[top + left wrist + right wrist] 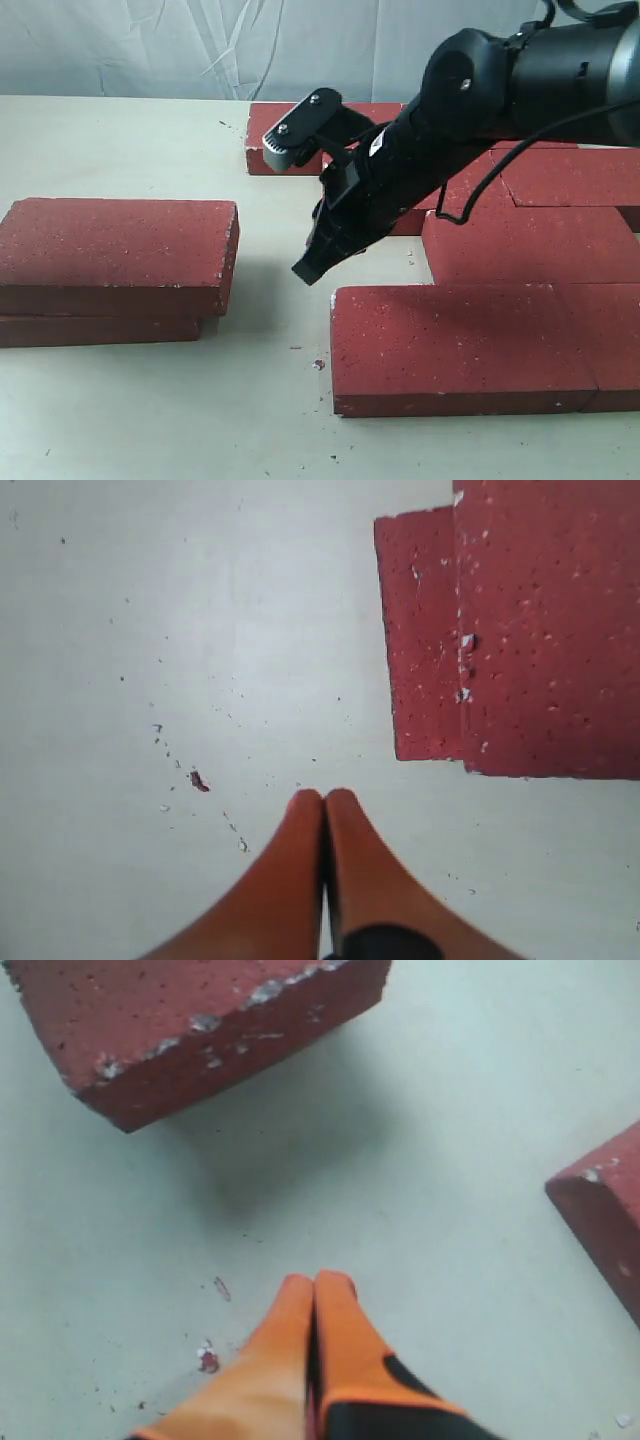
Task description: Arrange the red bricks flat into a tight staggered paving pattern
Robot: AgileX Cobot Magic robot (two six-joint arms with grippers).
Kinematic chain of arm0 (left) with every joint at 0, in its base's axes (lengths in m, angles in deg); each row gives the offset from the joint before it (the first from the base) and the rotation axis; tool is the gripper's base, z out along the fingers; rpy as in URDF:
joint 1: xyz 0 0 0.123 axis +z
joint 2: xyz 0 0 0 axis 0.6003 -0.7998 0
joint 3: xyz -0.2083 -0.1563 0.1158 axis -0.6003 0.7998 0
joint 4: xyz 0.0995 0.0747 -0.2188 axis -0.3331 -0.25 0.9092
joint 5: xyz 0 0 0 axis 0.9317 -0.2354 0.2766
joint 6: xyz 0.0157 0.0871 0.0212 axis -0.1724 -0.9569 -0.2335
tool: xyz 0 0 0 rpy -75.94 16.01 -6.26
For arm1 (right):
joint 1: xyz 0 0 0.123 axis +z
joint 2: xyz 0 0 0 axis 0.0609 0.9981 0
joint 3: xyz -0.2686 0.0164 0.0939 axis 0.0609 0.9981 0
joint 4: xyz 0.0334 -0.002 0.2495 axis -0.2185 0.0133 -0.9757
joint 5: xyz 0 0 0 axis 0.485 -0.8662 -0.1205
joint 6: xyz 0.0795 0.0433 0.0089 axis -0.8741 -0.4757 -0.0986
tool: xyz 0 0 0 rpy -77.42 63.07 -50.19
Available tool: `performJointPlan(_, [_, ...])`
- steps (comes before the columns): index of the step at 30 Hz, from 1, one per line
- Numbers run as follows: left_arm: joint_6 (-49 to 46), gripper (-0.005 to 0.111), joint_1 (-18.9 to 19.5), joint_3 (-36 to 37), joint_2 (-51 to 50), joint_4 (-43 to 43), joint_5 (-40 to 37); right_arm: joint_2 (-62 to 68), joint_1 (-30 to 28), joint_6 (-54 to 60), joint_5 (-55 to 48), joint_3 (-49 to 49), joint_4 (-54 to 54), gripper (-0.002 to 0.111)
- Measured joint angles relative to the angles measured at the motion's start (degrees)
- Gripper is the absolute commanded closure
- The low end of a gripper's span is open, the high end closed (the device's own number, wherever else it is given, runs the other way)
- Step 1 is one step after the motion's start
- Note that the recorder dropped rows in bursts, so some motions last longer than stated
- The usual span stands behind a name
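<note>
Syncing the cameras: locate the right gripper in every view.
Exterior view: right gripper, mid-picture, over the bare table.
Left wrist view: not in it.
Right wrist view: in it, fingertips together, between corners of two red bricks.
Shared landmark: the pale, crumb-flecked table.

No writing, brand, number or sign can be read on the red bricks (450, 345), the black arm (470, 100) or the table (120, 420)
</note>
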Motion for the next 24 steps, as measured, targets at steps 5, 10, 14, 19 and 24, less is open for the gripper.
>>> performJointPlan(5, [0.2,0.107,2.7,3.8,0.0,2.8,4.9,4.9,2.6,0.0,-0.6,-3.0,0.3,0.109])
performJointPlan(10, [0.1,0.107,3.6,5.5,-1.0,5.8,9.7,9.7,3.0,0.0,0.3,-5.6,0.7,0.109])
performJointPlan(14, [0.1,0.107,3.7,6.0,-3.7,6.9,12.1,12.2,3.0,0.0,1.5,-7.3,0.7,0.109])
performJointPlan(19, [-0.1,0.107,3.7,6.1,-7.5,7.3,13.9,14.2,3.1,0.0,3.7,-8.6,-0.9,0.109])
performJointPlan(24, [-4.0,0.107,3.7,6.1,-9.8,12.1,15.2,14.6,4.3,0.0,5.0,-8.6,-1.3,0.109])
